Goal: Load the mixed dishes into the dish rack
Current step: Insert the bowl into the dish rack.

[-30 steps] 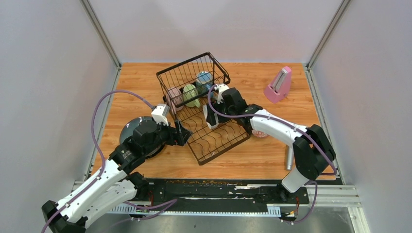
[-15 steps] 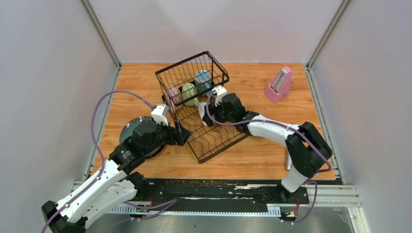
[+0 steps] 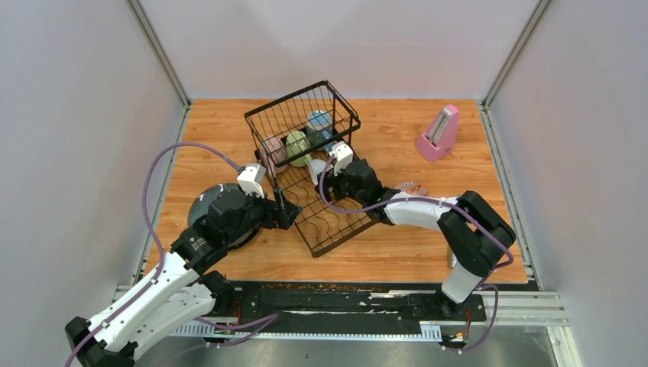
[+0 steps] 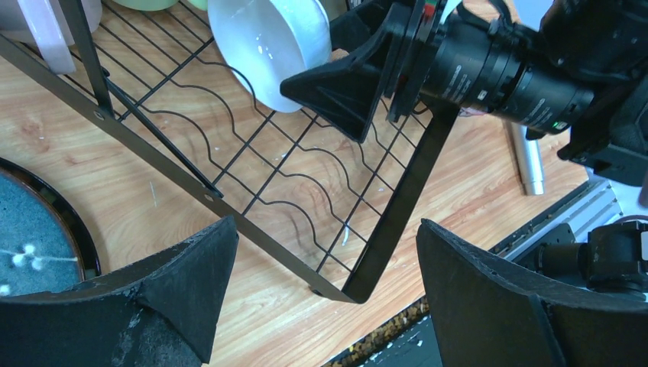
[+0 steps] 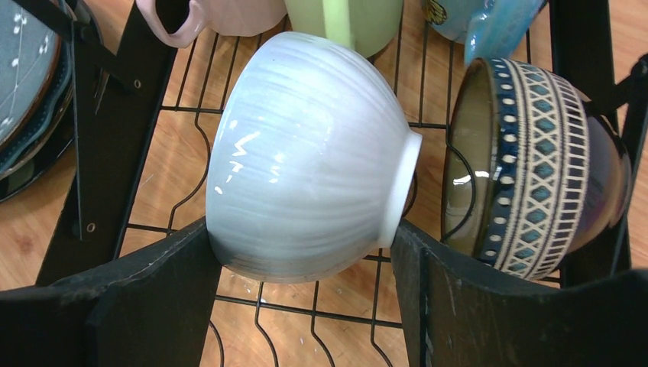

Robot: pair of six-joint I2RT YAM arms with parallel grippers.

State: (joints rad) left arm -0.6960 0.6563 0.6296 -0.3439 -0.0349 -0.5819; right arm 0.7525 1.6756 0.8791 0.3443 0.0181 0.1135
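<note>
My right gripper (image 5: 302,237) is shut on a white bowl (image 5: 306,160), one finger on its rim and the other on its foot. The bowl lies on its side just above the wavy slots of the black dish rack (image 5: 99,153). To its right, a blue patterned bowl (image 5: 535,168) stands on edge in the rack. Pink (image 3: 273,149), pale-green (image 3: 296,145) and blue (image 3: 319,122) mugs sit in the basket end. My left gripper (image 4: 325,229) hangs open over the rack's near corner (image 4: 413,191), beside a dark speckled plate (image 3: 202,202) on the table.
Another patterned bowl (image 3: 410,187) sits on the table right of the rack, behind my right arm. A pink metronome (image 3: 438,134) stands at the back right. A silver microphone (image 3: 455,256) lies near the front right edge.
My right gripper has carried the white bowl left and toward the basket end of the tray, uncovering the patterned bowl on the table. The left arm has not moved.
</note>
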